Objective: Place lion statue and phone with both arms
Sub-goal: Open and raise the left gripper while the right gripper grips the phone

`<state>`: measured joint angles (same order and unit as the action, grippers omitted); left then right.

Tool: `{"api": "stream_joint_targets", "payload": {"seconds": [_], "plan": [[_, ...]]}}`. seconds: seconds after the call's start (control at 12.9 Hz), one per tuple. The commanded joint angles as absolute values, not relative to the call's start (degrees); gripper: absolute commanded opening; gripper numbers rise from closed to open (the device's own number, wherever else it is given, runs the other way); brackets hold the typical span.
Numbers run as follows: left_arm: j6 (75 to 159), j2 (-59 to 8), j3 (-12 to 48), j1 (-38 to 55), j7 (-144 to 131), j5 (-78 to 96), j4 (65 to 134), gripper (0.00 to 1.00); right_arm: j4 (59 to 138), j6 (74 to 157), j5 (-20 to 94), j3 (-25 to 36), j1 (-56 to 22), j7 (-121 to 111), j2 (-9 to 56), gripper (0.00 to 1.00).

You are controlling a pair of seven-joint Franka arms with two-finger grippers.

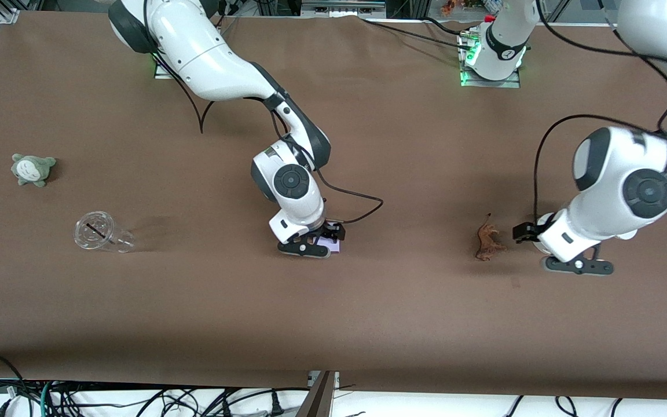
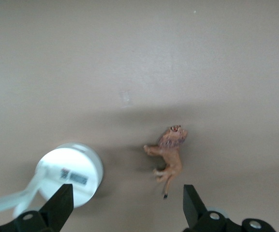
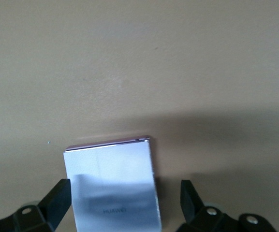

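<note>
Right gripper [image 1: 309,242] spread over phone [image 3: 112,186], left gripper [image 1: 565,255] beside lion statue [image 1: 487,242]

Front high overview; wrists close, downward — table [image 1: 368,324] shared

glossy white arm shells with dark grey joint discs, trailing black cables, black claw fingers [image 2: 57,205]

A clear plastic cup [image 1: 102,233] lies on its side on the brown desk [image 1: 403,324], toward the right arm's end. A grey-green plush toy [image 1: 32,169] sits farther from the front camera than the cup, near it and apart from it. A white round-based stand [image 2: 71,174] shows in the left wrist view. Black cables [image 1: 136,402] hang along the desk edge nearest the camera.
</note>
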<state>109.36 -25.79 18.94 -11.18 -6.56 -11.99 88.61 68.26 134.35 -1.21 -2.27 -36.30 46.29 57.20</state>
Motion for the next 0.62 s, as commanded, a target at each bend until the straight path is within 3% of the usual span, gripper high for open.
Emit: {"api": "stream_joint_targets", "payload": {"seconds": [0.0, 0.23, 0.47, 0.54], "plan": [[97.33, -24.79, 20.73, -10.99, -5.71, -10.81, 78.43, 1.0, 66.01, 136.66, -2.2, -1.58, -37.27, 47.29, 59.32, 1.0], [90.11, -23.91, 21.62, -10.99, -5.54, -10.72, 72.44, 1.0, 65.57, 137.55, -2.37, -1.58, -37.27, 42.21, 59.77, 1.0], [90.61, -16.02, 20.31, -9.94, -5.45, -4.94, 76.79, 1.0, 65.57, 137.55, -2.55, -1.5, -37.18, 35.44, 60.03, 1.0], [92.7, -12.78, 17.17, -8.8, -5.28, -4.57, 79.95, 1.0, 65.57, 137.55, -2.64, -1.49, -37.0, 34.2, 60.12, 0.85]]}}
